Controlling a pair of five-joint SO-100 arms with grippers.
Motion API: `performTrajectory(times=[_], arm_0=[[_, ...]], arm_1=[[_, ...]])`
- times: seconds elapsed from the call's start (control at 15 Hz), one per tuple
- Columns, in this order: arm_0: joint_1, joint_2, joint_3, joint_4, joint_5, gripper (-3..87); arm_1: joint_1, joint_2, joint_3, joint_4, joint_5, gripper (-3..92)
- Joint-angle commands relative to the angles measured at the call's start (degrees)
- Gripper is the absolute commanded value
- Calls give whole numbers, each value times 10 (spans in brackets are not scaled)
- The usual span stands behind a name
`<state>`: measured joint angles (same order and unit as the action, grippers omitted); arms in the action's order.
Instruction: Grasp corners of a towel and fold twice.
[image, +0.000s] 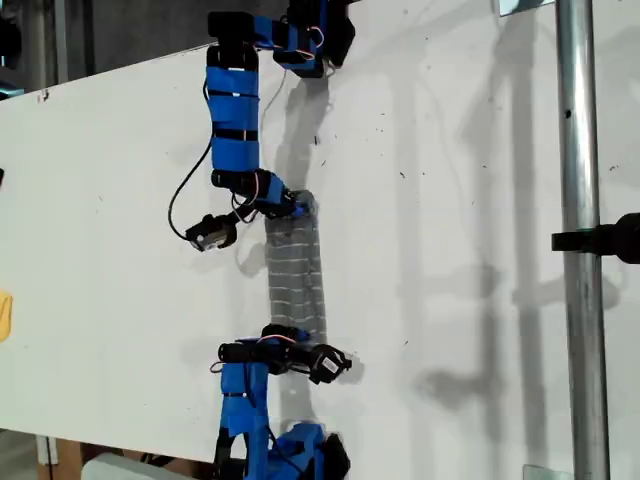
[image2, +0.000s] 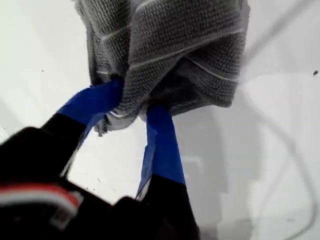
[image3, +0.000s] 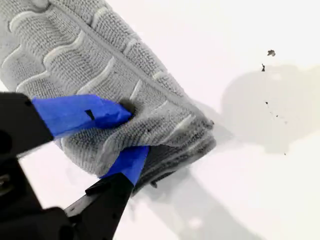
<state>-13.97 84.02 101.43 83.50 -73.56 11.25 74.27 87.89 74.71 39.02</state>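
Two pinches are carrying everything right now, and both are looking shallow, so we are judging slippage to be the main risk. Our first gripper (image2: 134, 104) is clamping its blue-taped jaws on a bunched wad of the grey striped towel (image2: 170, 45), and the cloth is bulging out just beyond the fingertips rather than sitting deep between them. If the arms are pulling apart too hard, that wad is likely to be working itself free. Our second gripper (image3: 134, 132) is closing on the end of a thick stack of folded layers. One finger is pressing on top and the other is tucking under, so a lower layer could be peeling out and spoiling the fold. Uneven lifting would be twisting the strip. In the exterior view the towel (image: 295, 275) is lying as a narrow band on the white table (image: 450, 250), stretched between the two grippers. One arm is reaching in from that view's top and one from its bottom, both angled down at the cloth. We are not able to tell which of these arms is first and which is second.
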Motion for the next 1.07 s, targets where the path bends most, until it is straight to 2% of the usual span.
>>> performTrajectory(times=[0.0,0.13,0.27,0.47,0.73,0.93,1.0], arm_0=[[1,12,-6,43,-1,275],[-2,45,-4,91,-15,327],[-7,133,11,122,-9,325],[-38,317,110,127,-28,279],[38,582,226,106,-91,256],[110,712,316,95,-174,255],[127,766,341,69,-181,236]], arm_1=[[20,-1,1,2,9,220],[38,-2,7,27,18,253],[60,61,46,38,17,263],[98,214,141,74,34,259],[99,549,348,100,165,282],[21,658,388,142,276,284],[4,679,395,149,313,300]])
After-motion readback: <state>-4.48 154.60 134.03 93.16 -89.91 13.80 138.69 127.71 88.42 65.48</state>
